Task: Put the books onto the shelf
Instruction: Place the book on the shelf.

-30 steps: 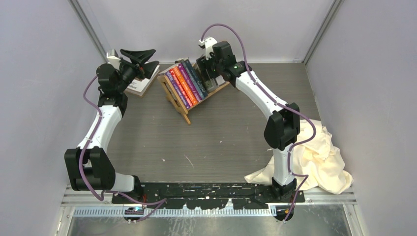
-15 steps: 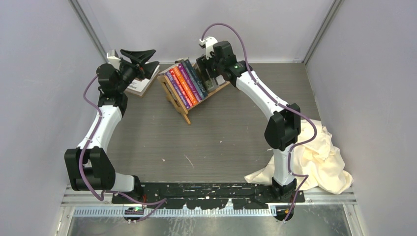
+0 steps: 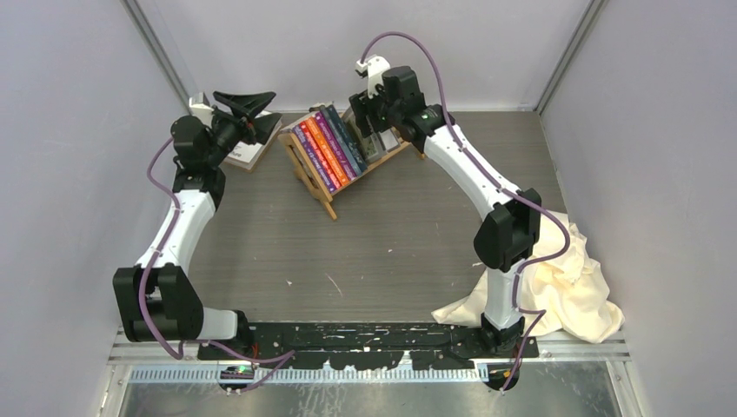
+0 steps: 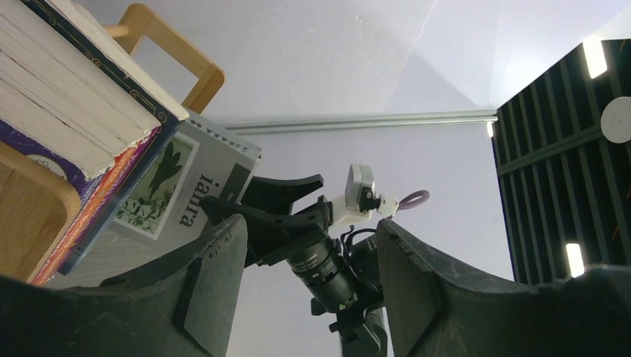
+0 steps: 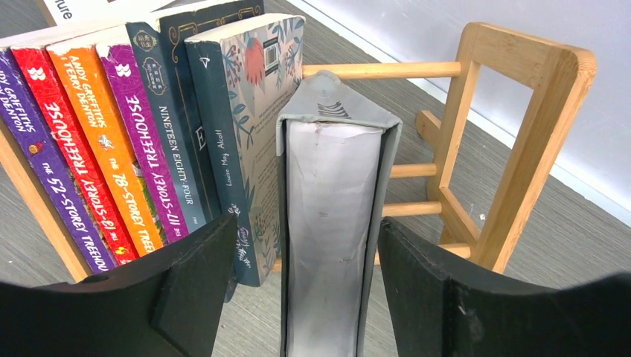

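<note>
My right claw (image 5: 306, 222) hangs at the small light-wood slatted shelf (image 5: 521, 97) with its fingers spread wide. They straddle the large grey-covered book (image 5: 331, 193) without pinching it: the left finger stands clear of the cover, the right one is just beside it, and I cannot tell if it touches. That book stands upright on the slats between the pink floral paperback (image 5: 257, 111) and the open end frame, its paper edge turned towards me and its long axis running straight away from my palm. So I judge the way out is back along that axis, not sideways. A sideways move would drag the cover or knock the row of purple, orange and dark blue paperbacks (image 5: 111, 141). My left claw (image 4: 309, 223) is also spread wide and holds nothing. It is the nearer one to the white book (image 3: 246, 153) lying flat on the grey table (image 3: 391, 243), left of the shelf and not yet on it
</note>
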Controlling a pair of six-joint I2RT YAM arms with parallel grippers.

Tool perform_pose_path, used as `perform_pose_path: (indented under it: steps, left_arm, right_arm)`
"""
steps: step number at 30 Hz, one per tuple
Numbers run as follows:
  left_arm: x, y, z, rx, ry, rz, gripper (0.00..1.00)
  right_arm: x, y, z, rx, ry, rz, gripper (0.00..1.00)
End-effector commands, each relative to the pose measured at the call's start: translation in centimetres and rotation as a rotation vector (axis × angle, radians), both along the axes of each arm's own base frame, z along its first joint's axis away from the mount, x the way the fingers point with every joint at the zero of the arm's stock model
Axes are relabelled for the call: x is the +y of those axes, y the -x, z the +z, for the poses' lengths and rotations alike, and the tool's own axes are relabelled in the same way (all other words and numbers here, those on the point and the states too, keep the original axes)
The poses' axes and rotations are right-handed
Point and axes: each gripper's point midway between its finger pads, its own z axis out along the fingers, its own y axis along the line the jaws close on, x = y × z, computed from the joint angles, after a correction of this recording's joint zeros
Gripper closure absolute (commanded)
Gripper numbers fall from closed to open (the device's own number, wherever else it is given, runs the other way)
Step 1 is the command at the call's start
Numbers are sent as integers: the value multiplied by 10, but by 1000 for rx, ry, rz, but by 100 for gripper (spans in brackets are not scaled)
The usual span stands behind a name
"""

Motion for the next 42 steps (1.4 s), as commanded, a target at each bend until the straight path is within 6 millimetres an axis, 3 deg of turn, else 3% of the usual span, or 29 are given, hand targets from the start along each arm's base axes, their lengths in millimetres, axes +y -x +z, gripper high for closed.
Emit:
perform_pose_path:
  steps: [1, 12, 17, 26, 28, 36, 41, 42]
  left_arm:
    - [0, 16, 22, -82, -26, 8, 35]
    - [10, 20, 3, 18, -44, 86, 35]
    - [27, 24, -31, 161, -69, 198, 35]
    - [69, 26, -120, 385, 30, 465, 35]
    - [76, 23, -140, 419, 46, 505, 34]
    - [96, -12, -178, 448, 44, 609, 34]
    - [106, -36, -203, 472, 71, 636, 35]
    - [108, -40, -207, 476, 73, 640, 29]
  right_arm:
    - [-4, 9, 67, -121, -87, -12, 26]
    - [-9, 18, 90, -157, -116, -14, 25]
    - [-17, 20, 106, -188, -137, -56, 25]
    - [-17, 33, 134, -228, -222, -66, 25]
    - [-16, 36, 138, -234, -241, -64, 25]
    - [-12, 43, 146, -250, -278, -59, 24]
    - [-10, 46, 135, -233, -268, -51, 24]
    - [-10, 46, 130, -228, -263, -55, 24]
